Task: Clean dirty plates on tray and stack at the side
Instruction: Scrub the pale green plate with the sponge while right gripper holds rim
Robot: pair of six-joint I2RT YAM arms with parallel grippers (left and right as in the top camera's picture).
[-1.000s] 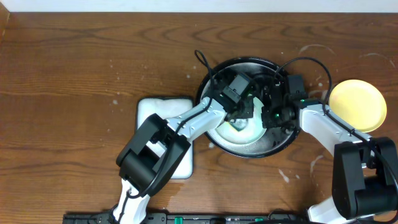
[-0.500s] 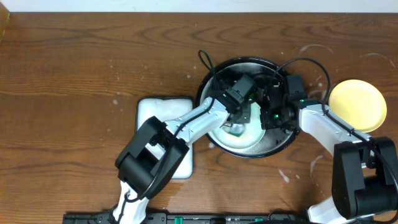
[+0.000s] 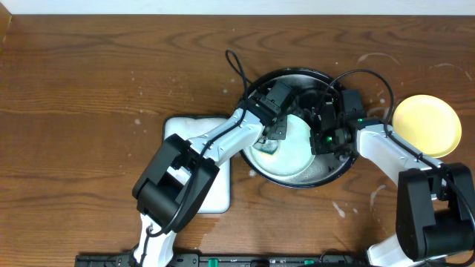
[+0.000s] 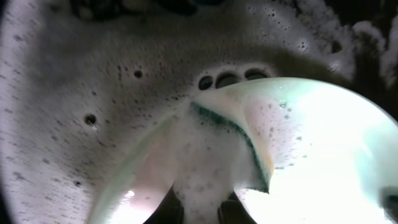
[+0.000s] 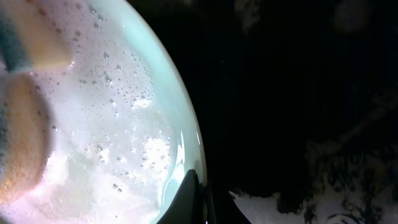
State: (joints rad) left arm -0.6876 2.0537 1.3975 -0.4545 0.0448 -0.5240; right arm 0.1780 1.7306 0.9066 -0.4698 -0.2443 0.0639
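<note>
Black tray [image 3: 297,74] right of centre on tabletop [image 3: 111,74], sudsy inside. Mint-green plate [image 3: 297,157] lies in the tray, coated in foam. Left claw [image 3: 271,139] clamped on a soapy sponge [image 4: 217,140], which is pressed to the plate's left part. Right claw [image 3: 321,139] closed on the plate's right rim. Yellow plate [image 3: 424,124] on the tabletop, just right of the tray.

Overhead evenly bright and sharp; both wrist views blurred, glare-spotted.
</note>
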